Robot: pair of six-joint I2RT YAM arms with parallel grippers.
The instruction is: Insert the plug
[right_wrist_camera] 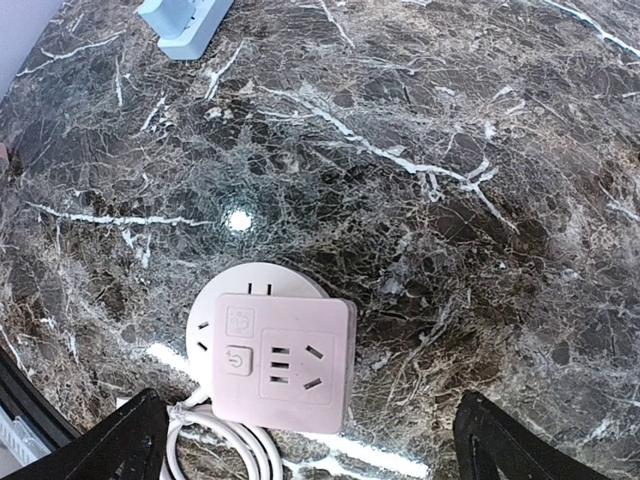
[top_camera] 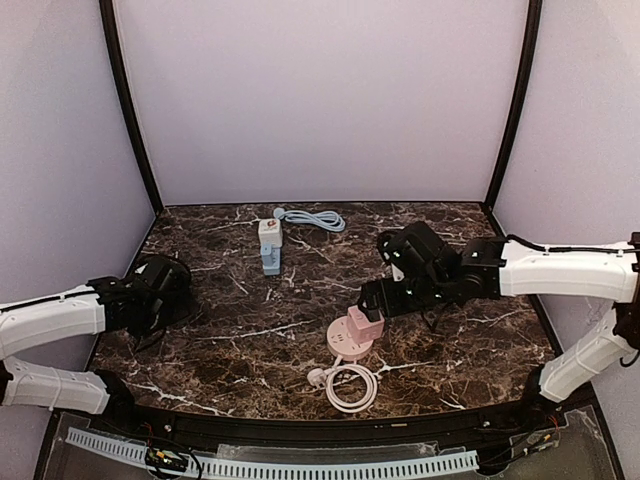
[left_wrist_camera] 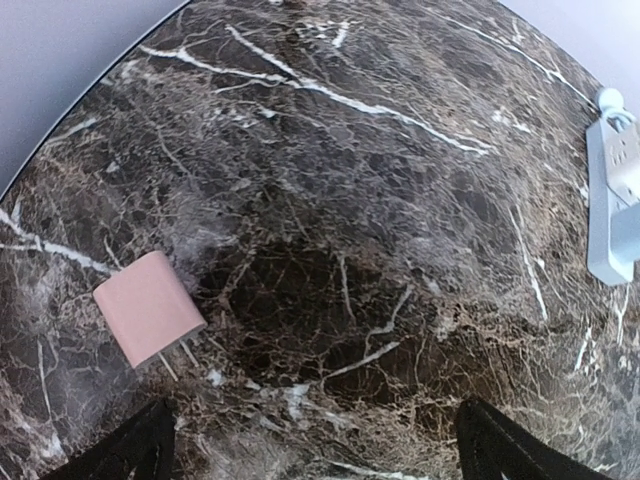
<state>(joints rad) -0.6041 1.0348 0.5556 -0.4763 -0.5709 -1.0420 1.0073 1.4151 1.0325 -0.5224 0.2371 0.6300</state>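
Sitting seemingly plugged into socket (right_wrist_camera: pixel 203 318), pink adapter (right_wrist_camera: pixel 283 362)

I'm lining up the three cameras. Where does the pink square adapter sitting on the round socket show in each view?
Top external: pink square adapter sits low in the picture, slightly right of centre.
Left wrist: not in it.
Right wrist: bottom centre.
Shared landmark: light blue power strip, at the left wrist view's right edge and the right wrist view's top left.
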